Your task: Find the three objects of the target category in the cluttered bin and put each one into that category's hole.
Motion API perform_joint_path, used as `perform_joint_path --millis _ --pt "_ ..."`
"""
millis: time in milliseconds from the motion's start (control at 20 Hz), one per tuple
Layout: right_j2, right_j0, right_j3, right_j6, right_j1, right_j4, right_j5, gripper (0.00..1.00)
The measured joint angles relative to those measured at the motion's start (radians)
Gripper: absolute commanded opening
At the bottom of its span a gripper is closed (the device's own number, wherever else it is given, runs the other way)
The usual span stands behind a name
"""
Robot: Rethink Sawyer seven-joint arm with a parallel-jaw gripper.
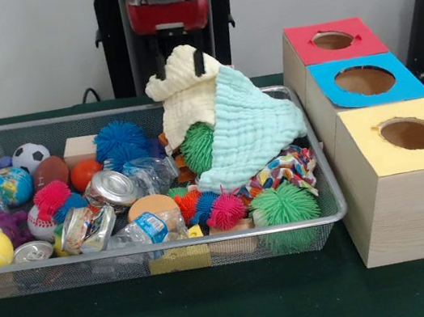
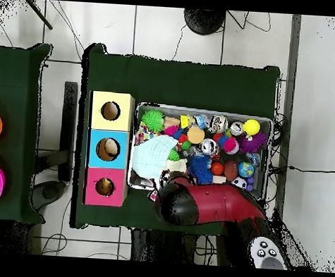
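Fingers: I have the gripper (image 1: 180,70) open at the cream cloth (image 1: 182,90) — two dark fingers (image 1: 198,62) stand apart at its bunched top, so they are spread, not closed around the fabric.

Cream cloth: it rests heaped on the toys at the far rim of the wire bin (image 1: 332,211), not lifted by the gripper.

Mint cloth: the pale green cloth (image 1: 252,131) trails down from the cream one onto the toys at the bin's end nearest the boxes; whether it is snagged on the cream one, caught up at the gripper or just draped there, I cannot tell.

Target guess: cloths look like the category I am hunting — a patterned fabric piece (image 1: 288,170) lies in the bin under the mint cloth's lower corner and may be the third.

Holes: three boxes stand just beside the bin on the tabletop (image 1: 223,312) — red box (image 1: 335,40) farthest back, blue box (image 1: 363,81) in the middle, yellow box (image 1: 409,132) nearest the camera. Which hole belongs to cloths I cannot tell.

Bin clutter: spiky balls, crushed cans, bottles and small sports balls fill the rest of the bin, away from the boxes.

Risk: two cloths, if pinched together, may bunch at a hole's edge, or the mint one may drop back on the carry.

Overhead: the red arm (image 2: 209,203) covers the bin's edge, hiding the fingers.
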Motion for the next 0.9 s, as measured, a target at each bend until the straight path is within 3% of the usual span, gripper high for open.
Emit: perform_joint_path --millis 200,450,900 --pt "0.0 0.038 0.0 0.0 0.028 0.054 -0.071 1.0" --pt "-0.038 0.112 -0.014 0.0 0.053 0.065 -0.135 1.0" --pt "-0.089 0.196 -0.038 0.0 0.063 0.085 -0.158 1.0"
